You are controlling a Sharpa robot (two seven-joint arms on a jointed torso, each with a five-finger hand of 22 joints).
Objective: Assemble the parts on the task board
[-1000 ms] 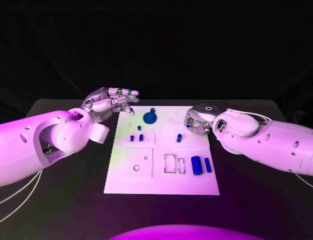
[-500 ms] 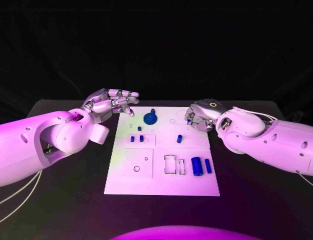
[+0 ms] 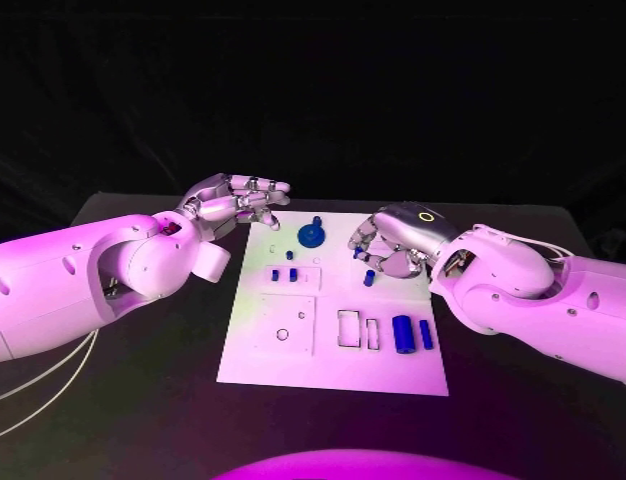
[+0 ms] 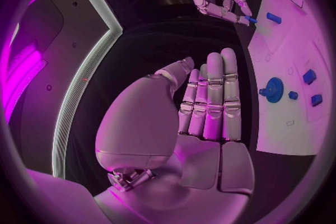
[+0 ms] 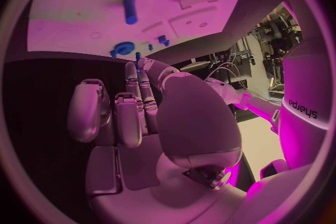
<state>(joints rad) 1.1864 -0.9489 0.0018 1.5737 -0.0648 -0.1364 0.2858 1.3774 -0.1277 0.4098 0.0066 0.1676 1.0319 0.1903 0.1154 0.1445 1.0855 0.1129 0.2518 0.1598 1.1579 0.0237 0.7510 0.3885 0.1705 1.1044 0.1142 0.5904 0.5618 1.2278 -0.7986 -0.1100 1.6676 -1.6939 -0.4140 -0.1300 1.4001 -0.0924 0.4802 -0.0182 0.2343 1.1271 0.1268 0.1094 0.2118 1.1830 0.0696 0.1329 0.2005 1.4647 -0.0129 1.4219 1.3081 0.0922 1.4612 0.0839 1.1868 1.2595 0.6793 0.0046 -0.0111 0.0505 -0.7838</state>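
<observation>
The white task board (image 3: 328,345) lies in the middle of the table. On it are a round blue knob (image 3: 310,235), two small blue blocks (image 3: 284,273), a small blue peg (image 3: 368,277) and two blue cylinders (image 3: 403,332) near the right edge. My right hand (image 3: 388,245) hovers over the board's far right part and pinches a small blue piece (image 4: 251,19) at its fingertips; that piece's tip (image 5: 138,56) also peeks out past the fingers. My left hand (image 3: 241,202) hangs beyond the board's far left corner, fingers straight (image 4: 213,101), holding nothing.
The black table (image 3: 140,400) surrounds the board. Empty recesses (image 3: 282,325) and a slotted block (image 3: 349,328) mark the board's near half. My two white forearms (image 3: 544,300) flank the board on both sides.
My right hand has shifted a little leftward over the board's far right part and lifted the small blue piece. My left hand has stayed still. The other parts on the board have stayed put.
</observation>
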